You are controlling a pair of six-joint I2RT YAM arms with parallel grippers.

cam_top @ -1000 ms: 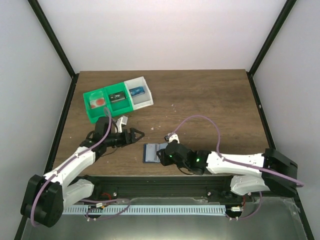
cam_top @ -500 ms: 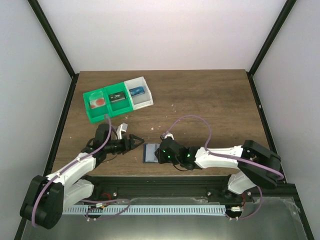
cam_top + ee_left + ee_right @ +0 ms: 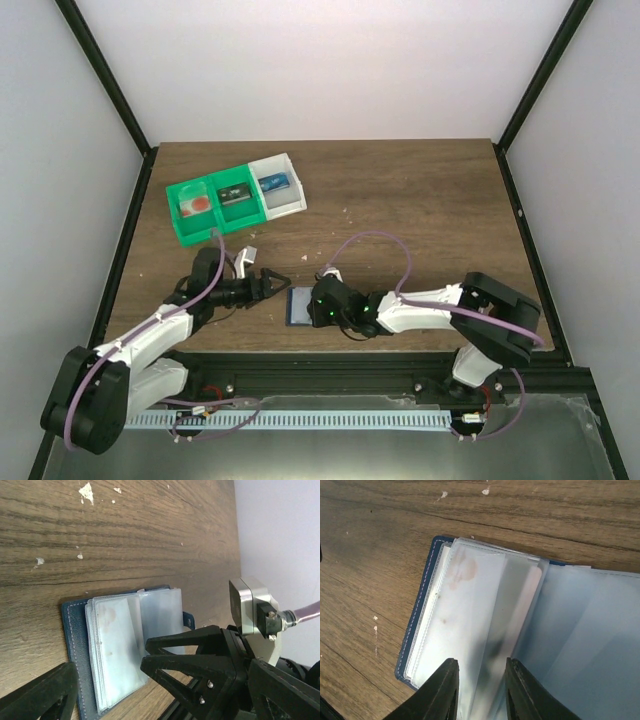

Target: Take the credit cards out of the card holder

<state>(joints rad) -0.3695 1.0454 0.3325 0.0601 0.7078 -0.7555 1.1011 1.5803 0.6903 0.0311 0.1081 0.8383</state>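
On the desk [image 3: 400, 200], near its front edge, lay the open card holder [image 3: 298, 306]. Its thin, slick credit cards [image 3: 447, 630] in floppy sleeves [image 3: 580, 620] probably wanted an edge pinch. The right tool [image 3: 479, 690] stood narrowly parted above, the left tool [image 3: 268, 281] spread beside.

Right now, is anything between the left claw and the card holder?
Nothing visible. Only bare table lies between the open left claw and the dark blue edge of the card holder. The right claw hangs over the clear sleeves from the opposite side, out of that path.
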